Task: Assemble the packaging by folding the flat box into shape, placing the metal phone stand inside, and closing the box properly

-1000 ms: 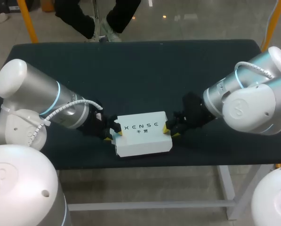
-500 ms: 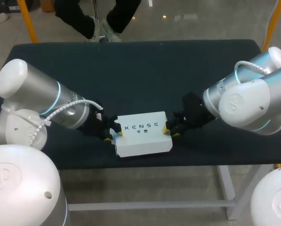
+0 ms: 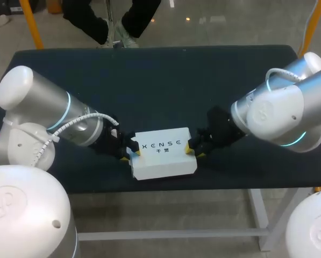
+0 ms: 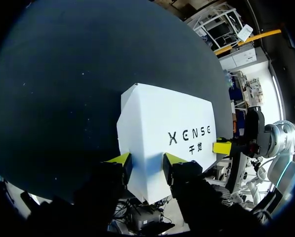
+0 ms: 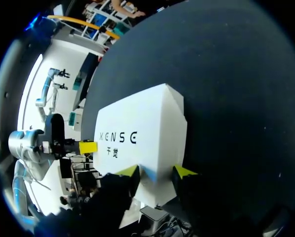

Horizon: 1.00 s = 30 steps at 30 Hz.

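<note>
Both arms meet at a closed white box on the dark tabletop.

The white box [image 3: 163, 152] lies flat with its printed face up, folded into shape with its lid down, and it sits close to the tabletop [image 3: 149, 80] edge nearest the robot. The left gripper [image 3: 130, 155] comes in low and touches the box's left end. The right gripper [image 3: 192, 149] touches the box's right end, so the box lies between the two. From the left wrist, the box's end and one corner fill the space just ahead of that gripper, and the other arm's gripper shows past the box's far end. The right wrist shows the same from the opposite end. I cannot tell whether either set of jaws is clamped on the box or only resting against it.
</note>
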{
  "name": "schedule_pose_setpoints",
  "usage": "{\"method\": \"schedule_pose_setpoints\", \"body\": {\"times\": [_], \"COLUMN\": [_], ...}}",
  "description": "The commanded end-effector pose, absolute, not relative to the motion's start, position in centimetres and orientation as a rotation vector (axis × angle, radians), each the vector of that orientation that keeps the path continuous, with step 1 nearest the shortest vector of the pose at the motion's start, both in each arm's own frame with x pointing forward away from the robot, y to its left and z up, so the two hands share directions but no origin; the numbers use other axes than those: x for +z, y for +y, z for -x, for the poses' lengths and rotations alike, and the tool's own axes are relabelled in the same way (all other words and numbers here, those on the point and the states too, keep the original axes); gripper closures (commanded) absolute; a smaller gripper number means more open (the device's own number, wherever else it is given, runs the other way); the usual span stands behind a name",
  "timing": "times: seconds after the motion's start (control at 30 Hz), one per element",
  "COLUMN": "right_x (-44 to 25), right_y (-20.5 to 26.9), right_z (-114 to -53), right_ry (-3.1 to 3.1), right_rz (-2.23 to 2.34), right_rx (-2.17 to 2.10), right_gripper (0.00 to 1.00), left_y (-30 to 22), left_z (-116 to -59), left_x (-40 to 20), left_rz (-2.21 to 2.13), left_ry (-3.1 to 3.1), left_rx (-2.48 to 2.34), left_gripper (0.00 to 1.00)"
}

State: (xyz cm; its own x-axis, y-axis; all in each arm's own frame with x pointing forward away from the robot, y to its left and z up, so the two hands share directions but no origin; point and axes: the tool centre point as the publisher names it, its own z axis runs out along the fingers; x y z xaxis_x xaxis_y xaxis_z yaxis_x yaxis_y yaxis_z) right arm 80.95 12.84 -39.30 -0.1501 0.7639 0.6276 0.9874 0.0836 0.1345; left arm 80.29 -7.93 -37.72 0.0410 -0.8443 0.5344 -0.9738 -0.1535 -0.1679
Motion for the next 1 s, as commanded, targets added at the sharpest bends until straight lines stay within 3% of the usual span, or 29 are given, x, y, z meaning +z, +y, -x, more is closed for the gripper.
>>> {"method": "schedule_pose_setpoints", "body": {"times": [0.03,1.0], "right_x": [-39.5,-38.1], "right_y": [12.7,13.0], "right_z": [-81.2,-81.4], "right_ry": [-1.950,-1.868], "right_rz": [1.690,1.685], "right_rx": [-0.761,-0.662], "right_gripper": [0.53,0.53], "left_y": [-8.4,-8.4], "left_z": [-80.4,-80.6], "left_x": [-37.9,-36.8], "left_rz": [-2.069,-2.020], "left_ry": [-1.870,-1.884], "left_rx": [0.762,0.636], "left_gripper": [0.58,0.53]}}
